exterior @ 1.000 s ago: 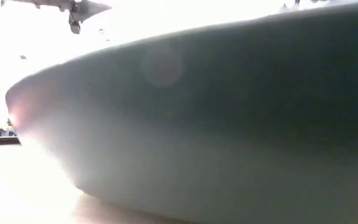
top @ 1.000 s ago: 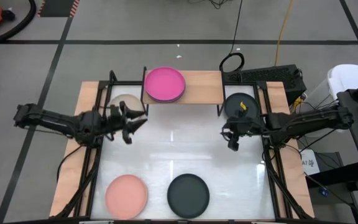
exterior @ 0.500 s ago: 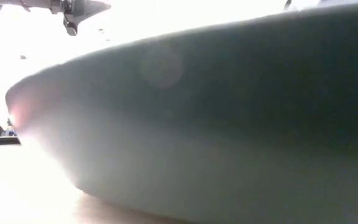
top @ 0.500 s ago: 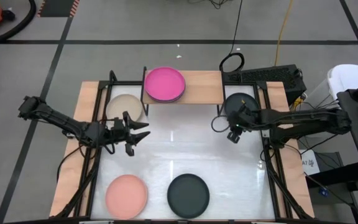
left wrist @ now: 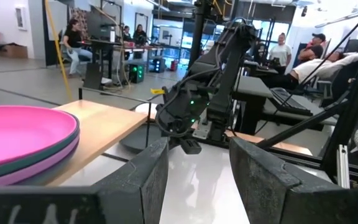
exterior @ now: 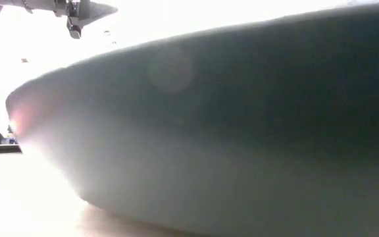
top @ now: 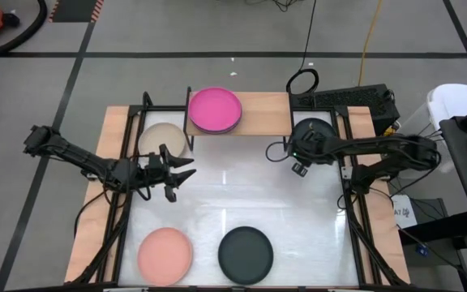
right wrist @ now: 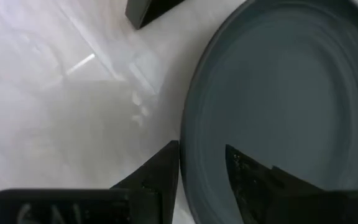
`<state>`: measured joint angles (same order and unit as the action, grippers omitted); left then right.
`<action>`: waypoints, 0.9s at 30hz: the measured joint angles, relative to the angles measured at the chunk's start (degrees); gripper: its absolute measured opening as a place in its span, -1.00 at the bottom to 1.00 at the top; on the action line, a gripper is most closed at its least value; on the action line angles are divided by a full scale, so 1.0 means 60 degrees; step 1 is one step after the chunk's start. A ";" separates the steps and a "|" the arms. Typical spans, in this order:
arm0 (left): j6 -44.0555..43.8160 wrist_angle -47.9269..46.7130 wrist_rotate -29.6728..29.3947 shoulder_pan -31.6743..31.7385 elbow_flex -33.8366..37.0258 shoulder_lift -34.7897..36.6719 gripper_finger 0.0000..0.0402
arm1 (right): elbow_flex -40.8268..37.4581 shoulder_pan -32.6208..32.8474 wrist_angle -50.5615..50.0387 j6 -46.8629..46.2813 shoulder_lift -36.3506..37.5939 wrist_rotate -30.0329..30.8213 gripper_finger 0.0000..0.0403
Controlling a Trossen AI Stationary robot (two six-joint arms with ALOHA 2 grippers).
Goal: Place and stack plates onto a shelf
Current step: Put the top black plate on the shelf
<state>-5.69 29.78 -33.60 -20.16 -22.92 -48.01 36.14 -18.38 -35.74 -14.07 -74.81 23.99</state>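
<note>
The shelf stands at the table's far edge with a stack of plates on its left half, a magenta plate on top; the left wrist view shows teal and purple ones under it. A beige plate, a dark teal plate, a salmon plate and a black plate lie flat on the table. My left gripper is open and empty, right of the beige plate. My right gripper is open at the dark teal plate's near-left rim. My right gripper points down with one finger outside the dark teal plate's rim and one finger over its inside. The plate lies flat on the table. Whether the fingers touch it, I cannot tell.
The black plate fills the low view; my left gripper shows above it. A shelf leg stands close to the teal plate. The shelf's right half is bare wood. People and desks show beyond the table.
My right gripper has gone down and toward the far edge, turning, and now stands at the dark teal plate's rim. My left gripper first drew back from beside the beige plate toward the near edge, then kept still. No plate has moved.
</note>
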 joint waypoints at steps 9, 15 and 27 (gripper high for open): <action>-0.0106 -0.0229 -0.0015 0.0000 0.0000 0.0000 -0.13 | -0.0007 -0.0266 0.0349 0.0199 -0.0646 -0.0409 -0.68; -0.0125 -0.0229 -0.0015 0.0000 0.0000 0.0000 -0.13 | -0.0007 -0.0250 0.0355 -0.0240 -0.0490 -0.0401 -0.95; -0.0335 -0.0466 -0.0012 0.0000 -0.0004 0.0000 -0.13 | -0.0007 -0.0377 0.0111 -0.1950 0.2244 0.0160 -0.99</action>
<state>-7.70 26.98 -33.67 -20.16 -22.94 -48.01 36.10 -20.64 -35.07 -25.77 -61.35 24.95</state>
